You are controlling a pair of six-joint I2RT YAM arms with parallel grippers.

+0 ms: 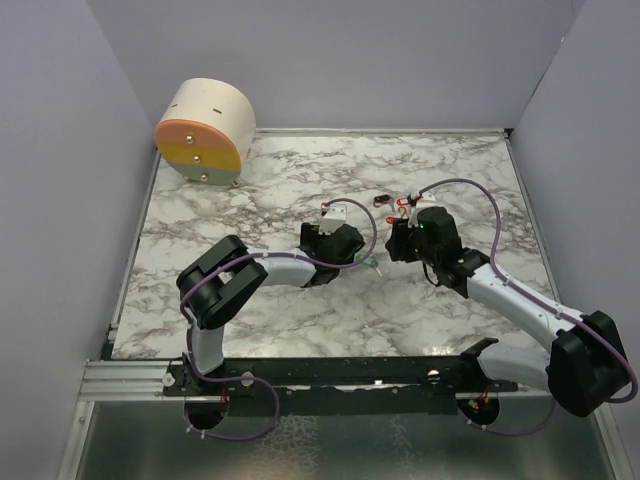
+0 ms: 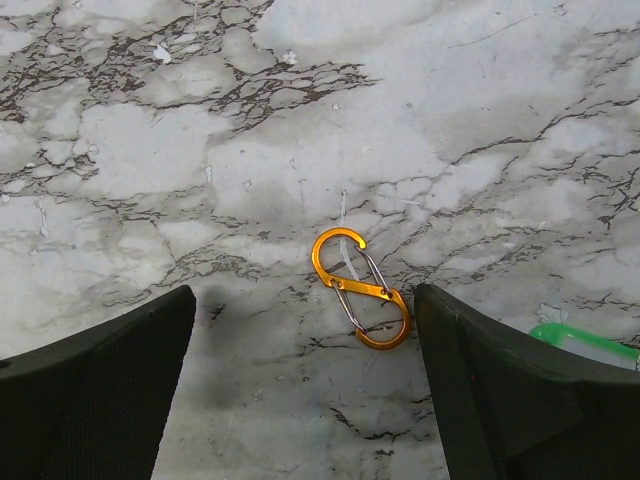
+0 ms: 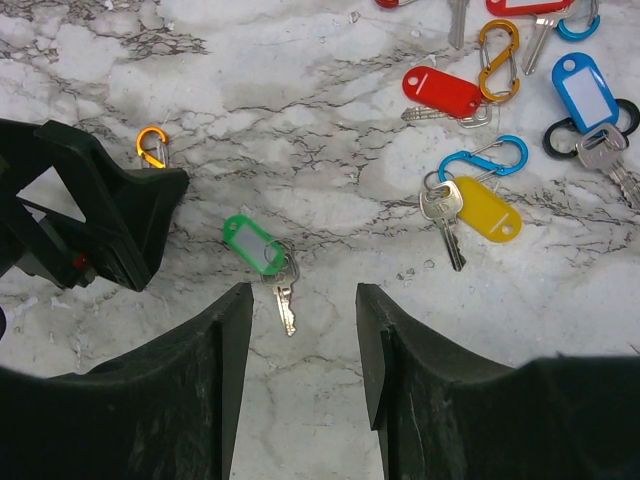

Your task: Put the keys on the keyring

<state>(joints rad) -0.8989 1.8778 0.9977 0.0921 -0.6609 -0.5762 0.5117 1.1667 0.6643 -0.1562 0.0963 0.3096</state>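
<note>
An orange S-shaped keyring clip (image 2: 360,290) lies flat on the marble, just ahead of my left gripper (image 2: 303,315). That gripper is wide open and holds nothing. A key with a green tag (image 3: 255,243) lies beside the left gripper's finger (image 3: 95,215), with the clip (image 3: 152,147) behind it. My right gripper (image 3: 300,305) is open just behind that key, and the blade tip (image 3: 287,315) shows between its fingertips, untouched. More keys lie further off with red (image 3: 442,90), yellow (image 3: 487,208) and blue (image 3: 583,90) tags. In the top view both grippers (image 1: 345,245) (image 1: 400,240) are near mid-table, apart.
An orange clip (image 3: 498,60), a blue clip (image 3: 490,158) and a black ring (image 3: 560,135) lie among the far keys. A round cream container (image 1: 205,130) with an orange and yellow face stands at the back left. Grey walls enclose the table (image 1: 300,320).
</note>
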